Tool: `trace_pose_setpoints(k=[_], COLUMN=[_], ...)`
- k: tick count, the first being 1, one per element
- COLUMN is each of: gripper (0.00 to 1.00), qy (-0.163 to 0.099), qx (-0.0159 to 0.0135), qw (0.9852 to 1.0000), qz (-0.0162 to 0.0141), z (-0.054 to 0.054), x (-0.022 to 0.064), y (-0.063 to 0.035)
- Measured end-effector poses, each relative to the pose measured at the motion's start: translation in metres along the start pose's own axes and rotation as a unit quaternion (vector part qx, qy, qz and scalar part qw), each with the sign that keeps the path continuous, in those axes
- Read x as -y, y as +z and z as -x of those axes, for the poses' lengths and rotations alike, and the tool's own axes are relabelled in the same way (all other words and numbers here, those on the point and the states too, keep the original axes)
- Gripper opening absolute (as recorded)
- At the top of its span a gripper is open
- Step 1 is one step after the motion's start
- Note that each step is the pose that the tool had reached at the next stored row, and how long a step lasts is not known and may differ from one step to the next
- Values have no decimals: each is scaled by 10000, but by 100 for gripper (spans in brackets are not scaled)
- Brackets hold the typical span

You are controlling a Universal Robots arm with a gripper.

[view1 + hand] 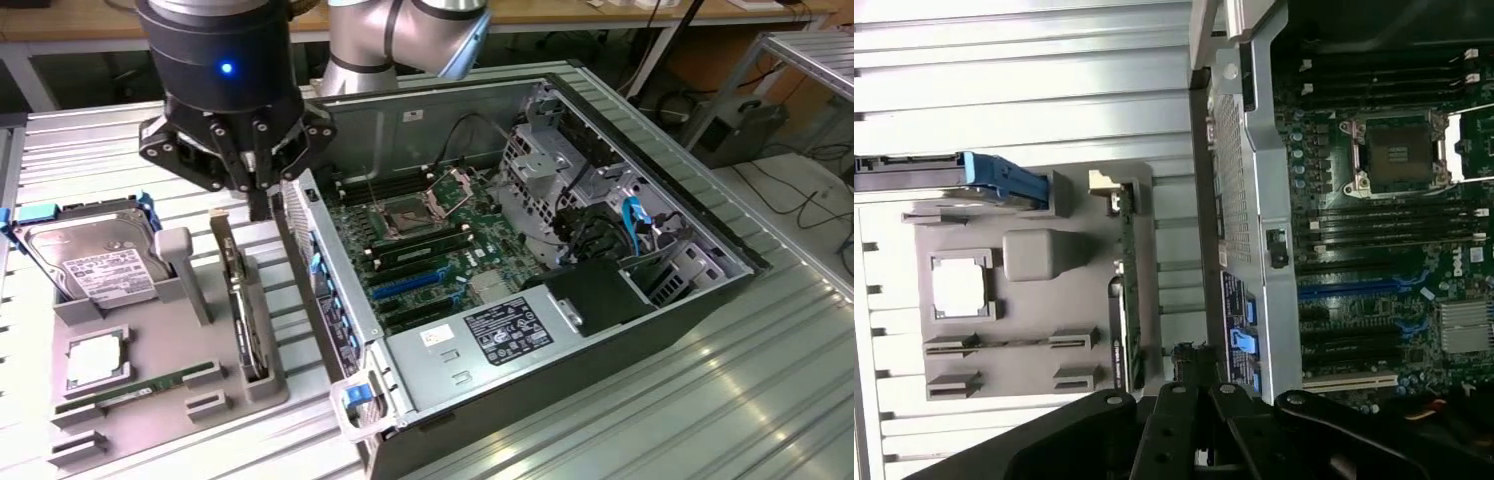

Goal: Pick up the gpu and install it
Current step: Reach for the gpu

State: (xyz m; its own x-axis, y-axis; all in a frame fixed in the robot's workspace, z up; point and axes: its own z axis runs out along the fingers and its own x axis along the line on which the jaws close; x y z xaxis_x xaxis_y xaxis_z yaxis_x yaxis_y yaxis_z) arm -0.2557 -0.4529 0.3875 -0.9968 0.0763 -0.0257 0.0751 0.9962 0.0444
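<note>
The gpu (242,300) stands on its long edge in a slot of the grey holder (160,350), a thin dark card beside the case wall. In the wrist view the gpu (1126,290) is a narrow strip along the holder's (1034,330) edge. My gripper (256,205) hangs over the gap between the card and the case wall, fingers drawn together to a narrow point with nothing between them. Its dark fingers (1174,420) converge near the case's rear panel. The open computer case (627,330) lies beside the holder, with the motherboard (427,250) and its blue expansion slots (407,285) exposed.
A silver-topped hard drive (94,260) with blue rails stands in the holder's far end. A square processor (94,358) and a green memory stick (134,390) lie in other recesses. The case's perforated rear wall (310,250) rises close beside the gpu. Ribbed metal table (694,400) surrounds everything.
</note>
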Motion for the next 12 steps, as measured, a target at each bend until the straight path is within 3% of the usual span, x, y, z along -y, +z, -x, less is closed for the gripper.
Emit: trace_pose_setpoints(k=[1, 9, 12], gripper=[11, 11, 11], qy=[0, 3, 5], qx=[0, 2, 1], qw=[10000, 10000, 10000], qz=[0, -2, -2], z=[-77, -368, -402], x=[10, 37, 40], y=[17, 126, 136])
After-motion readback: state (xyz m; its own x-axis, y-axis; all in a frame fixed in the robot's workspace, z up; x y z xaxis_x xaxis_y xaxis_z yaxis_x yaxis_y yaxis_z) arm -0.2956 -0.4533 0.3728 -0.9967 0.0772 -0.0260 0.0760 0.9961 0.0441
